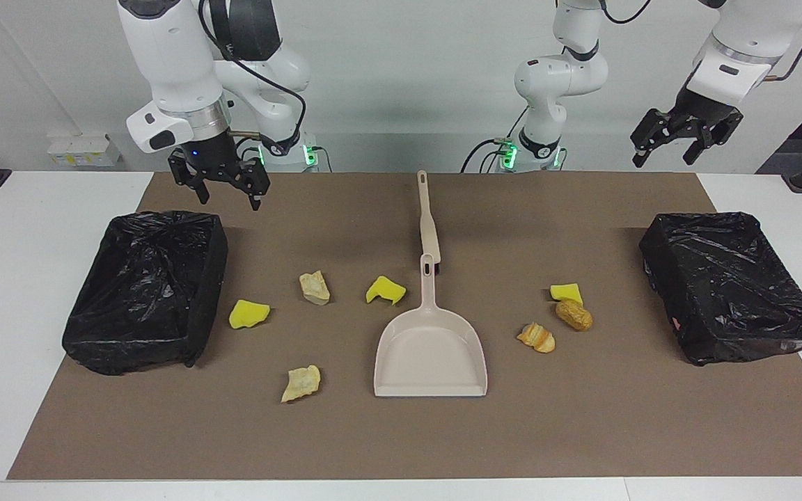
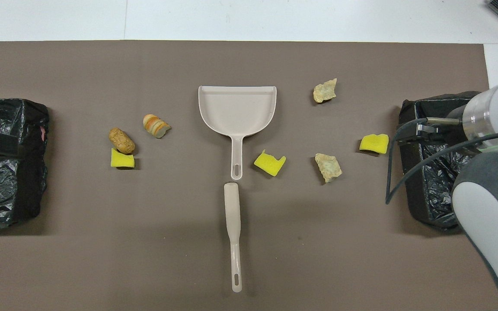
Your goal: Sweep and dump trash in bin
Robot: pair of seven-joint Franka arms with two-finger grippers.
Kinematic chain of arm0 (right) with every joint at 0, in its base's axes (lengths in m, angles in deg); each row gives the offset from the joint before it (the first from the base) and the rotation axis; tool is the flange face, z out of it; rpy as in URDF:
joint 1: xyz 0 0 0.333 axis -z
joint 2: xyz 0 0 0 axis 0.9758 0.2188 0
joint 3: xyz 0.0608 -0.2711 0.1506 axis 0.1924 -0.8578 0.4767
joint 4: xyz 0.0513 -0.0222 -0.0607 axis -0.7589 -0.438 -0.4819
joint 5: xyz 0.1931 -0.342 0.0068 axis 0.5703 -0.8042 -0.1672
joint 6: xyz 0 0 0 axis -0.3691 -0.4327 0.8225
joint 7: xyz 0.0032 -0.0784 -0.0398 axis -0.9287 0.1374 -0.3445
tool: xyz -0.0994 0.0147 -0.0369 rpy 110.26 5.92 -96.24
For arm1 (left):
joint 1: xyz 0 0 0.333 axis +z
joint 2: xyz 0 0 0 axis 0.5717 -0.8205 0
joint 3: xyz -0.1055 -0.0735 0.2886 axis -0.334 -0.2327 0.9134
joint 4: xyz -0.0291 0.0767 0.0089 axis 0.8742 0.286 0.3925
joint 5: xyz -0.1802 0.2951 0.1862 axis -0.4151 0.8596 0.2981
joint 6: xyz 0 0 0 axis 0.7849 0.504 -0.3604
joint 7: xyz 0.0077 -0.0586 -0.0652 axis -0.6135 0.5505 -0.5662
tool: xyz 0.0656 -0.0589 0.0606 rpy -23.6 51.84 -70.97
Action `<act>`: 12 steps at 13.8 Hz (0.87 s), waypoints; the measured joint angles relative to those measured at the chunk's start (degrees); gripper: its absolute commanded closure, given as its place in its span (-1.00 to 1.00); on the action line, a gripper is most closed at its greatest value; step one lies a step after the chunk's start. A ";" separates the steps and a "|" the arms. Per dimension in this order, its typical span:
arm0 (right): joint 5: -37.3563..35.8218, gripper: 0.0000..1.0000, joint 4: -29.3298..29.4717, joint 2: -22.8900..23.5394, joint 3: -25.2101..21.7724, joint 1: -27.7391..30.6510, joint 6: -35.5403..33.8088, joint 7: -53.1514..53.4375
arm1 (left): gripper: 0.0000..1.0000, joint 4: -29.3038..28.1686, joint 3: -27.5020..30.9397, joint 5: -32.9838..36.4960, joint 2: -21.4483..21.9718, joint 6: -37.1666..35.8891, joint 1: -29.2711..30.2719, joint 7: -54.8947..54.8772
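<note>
Several scraps of trash lie on the brown mat: yellow sponge chunks [image 1: 248, 314] [image 1: 385, 290] [image 1: 567, 293], pale crusty lumps [image 1: 315, 287] [image 1: 301, 383] and bread-like pieces [image 1: 574, 315] [image 1: 537, 337]. A black-lined bin [image 1: 206, 292] stands at the right arm's end of the table, and another bin [image 1: 662, 261] at the left arm's end. My right gripper [image 1: 230, 200] hangs open and empty over the inner edge of its bin. My left gripper [image 1: 663, 161] hangs open and empty, raised over the other bin.
A beige dustpan [image 1: 430, 348] lies mid-mat, its handle pointing toward the robots. In line with it, nearer the robots, lies the beige brush [image 1: 427, 219]. From overhead the right arm [image 2: 486, 194] covers part of its bin [image 2: 422, 203].
</note>
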 measured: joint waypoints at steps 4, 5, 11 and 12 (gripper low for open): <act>0.00 -1.00 -0.04 0.00 0.00 0.00 0.25 -0.07 | -1.00 -0.04 0.01 0.00 0.00 -1.29 0.00 -0.24; 0.00 -1.00 -0.04 0.00 0.00 0.00 0.25 -0.08 | -1.00 -0.06 0.01 0.01 -0.01 -1.30 0.00 -0.96; 0.00 -1.00 -0.04 0.00 0.00 0.00 0.26 -0.08 | -1.00 -0.45 0.02 0.47 -0.13 -1.52 0.00 -5.54; 0.00 -1.00 -0.04 0.00 0.00 0.00 0.26 -0.08 | -1.00 -0.46 0.02 0.49 -0.13 -1.56 0.00 -5.75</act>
